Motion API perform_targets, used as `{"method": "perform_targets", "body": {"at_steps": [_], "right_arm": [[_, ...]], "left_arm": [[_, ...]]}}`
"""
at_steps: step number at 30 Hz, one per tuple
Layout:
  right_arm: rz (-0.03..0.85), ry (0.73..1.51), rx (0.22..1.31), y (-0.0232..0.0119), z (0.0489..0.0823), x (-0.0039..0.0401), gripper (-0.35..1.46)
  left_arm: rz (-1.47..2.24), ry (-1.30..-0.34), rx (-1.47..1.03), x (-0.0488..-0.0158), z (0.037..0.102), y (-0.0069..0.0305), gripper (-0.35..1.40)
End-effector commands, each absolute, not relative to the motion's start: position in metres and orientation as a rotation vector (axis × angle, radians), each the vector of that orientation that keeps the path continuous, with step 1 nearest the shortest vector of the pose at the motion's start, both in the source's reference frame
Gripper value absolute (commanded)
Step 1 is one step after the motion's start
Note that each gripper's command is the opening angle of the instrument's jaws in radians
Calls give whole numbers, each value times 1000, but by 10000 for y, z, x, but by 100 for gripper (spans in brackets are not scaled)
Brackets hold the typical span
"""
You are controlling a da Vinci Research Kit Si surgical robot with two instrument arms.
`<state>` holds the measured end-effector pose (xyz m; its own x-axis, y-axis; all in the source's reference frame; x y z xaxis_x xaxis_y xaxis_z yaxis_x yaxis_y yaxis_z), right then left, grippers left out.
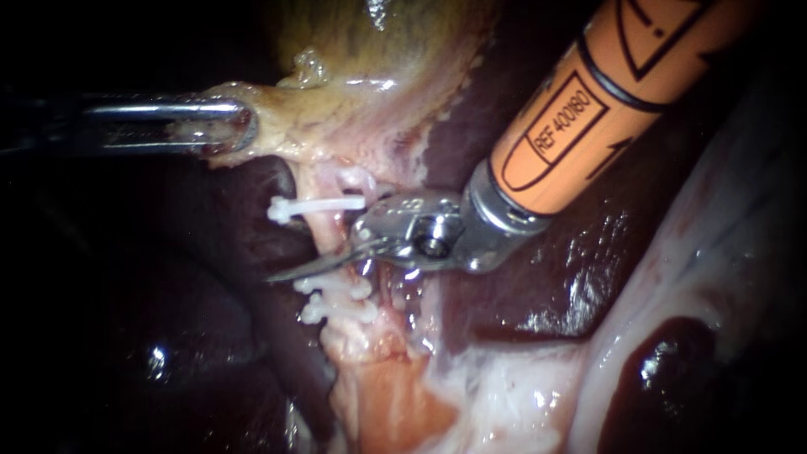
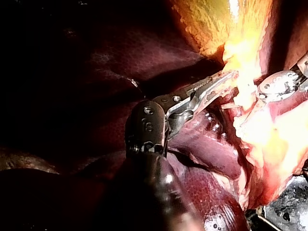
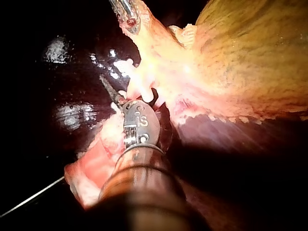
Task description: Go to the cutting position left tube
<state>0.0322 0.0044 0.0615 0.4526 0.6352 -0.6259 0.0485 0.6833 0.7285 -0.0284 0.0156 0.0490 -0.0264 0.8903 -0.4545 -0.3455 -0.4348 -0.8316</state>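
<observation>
A pale tube (image 1: 324, 229) runs down from the gallbladder (image 1: 370, 50), with one white clip (image 1: 315, 207) above and two white clips (image 1: 336, 301) below. My right instrument (image 1: 304, 257), on an orange shaft, lies across the tube between those clips. Its thin blades are slightly open; one crosses in front of the tube and the other is mostly hidden behind it. In the right wrist view the blades (image 3: 120, 96) sit at the tube (image 3: 139, 89). My left instrument (image 1: 231, 126) is shut on the gallbladder's yellowish edge and holds it out to the left, as the left wrist view (image 2: 219, 84) also shows.
Dark liver (image 1: 538, 269) surrounds the tube on both sides. Pale, pinkish tissue (image 1: 395, 395) spreads below the lower clips. A whitish fold (image 1: 706, 219) runs along the right side. In the right wrist view a thin wire (image 3: 33, 197) lies beside my shaft.
</observation>
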Motion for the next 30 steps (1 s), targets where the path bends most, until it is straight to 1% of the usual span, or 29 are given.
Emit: {"method": "perform_targets", "body": {"at_steps": [1,5,10,14,18,21,30], "right_arm": [[410,1061,769,44,612,322,145],[402,1086,807,39,601,323,145],[382,1121,848,33,574,326,145],[381,1148,869,32,553,329,145],[380,1154,877,33,538,331,145],[380,1155,879,34,535,331,145],[379,1155,878,35,542,330,145]], "left_arm": [[1640,-641,-1282,-284,490,156,-35],[1640,-641,-1282,-284,490,156,-35],[1640,-642,-1282,-284,490,156,-35],[1640,-642,-1283,-284,491,156,-35],[1640,-642,-1283,-284,491,156,-35],[1640,-642,-1283,-284,491,156,-35],[1640,-642,-1283,-284,491,157,-35]]}}
